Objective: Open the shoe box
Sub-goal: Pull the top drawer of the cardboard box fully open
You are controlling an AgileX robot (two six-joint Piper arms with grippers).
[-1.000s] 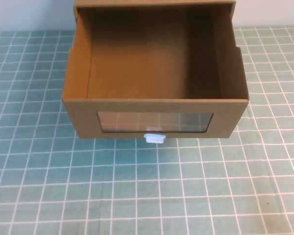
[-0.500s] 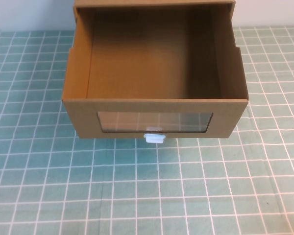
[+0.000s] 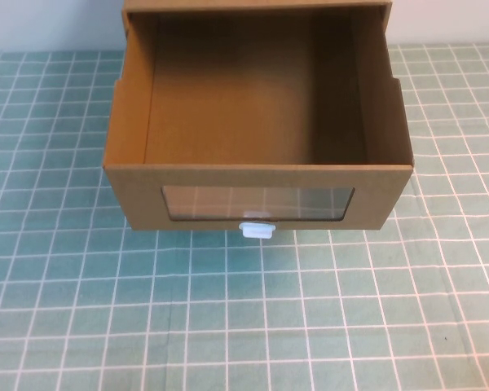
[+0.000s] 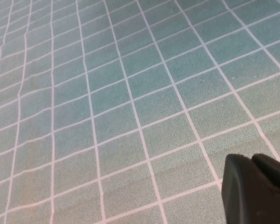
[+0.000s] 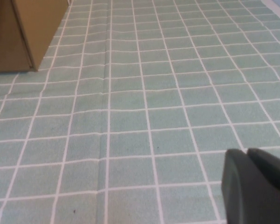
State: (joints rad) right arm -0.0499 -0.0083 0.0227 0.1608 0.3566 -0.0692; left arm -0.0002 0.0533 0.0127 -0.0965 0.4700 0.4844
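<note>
The brown cardboard shoe box (image 3: pixel 259 175) stands in the middle of the table with its drawer pulled out toward me, its inside bare. Its front panel has a clear window (image 3: pixel 259 203) and a small white pull tab (image 3: pixel 257 230) below it. Neither arm shows in the high view. My left gripper (image 4: pixel 250 161) is shut with nothing in it, hovering over bare cloth. My right gripper (image 5: pixel 247 156) is also shut and holds nothing; a corner of the shoe box (image 5: pixel 30 32) lies well away from it.
A teal cloth with a white grid (image 3: pixel 244 309) covers the table. A pale wall (image 3: pixel 49 24) rises behind the box. A crease in the cloth (image 5: pixel 106 93) runs past the right gripper.
</note>
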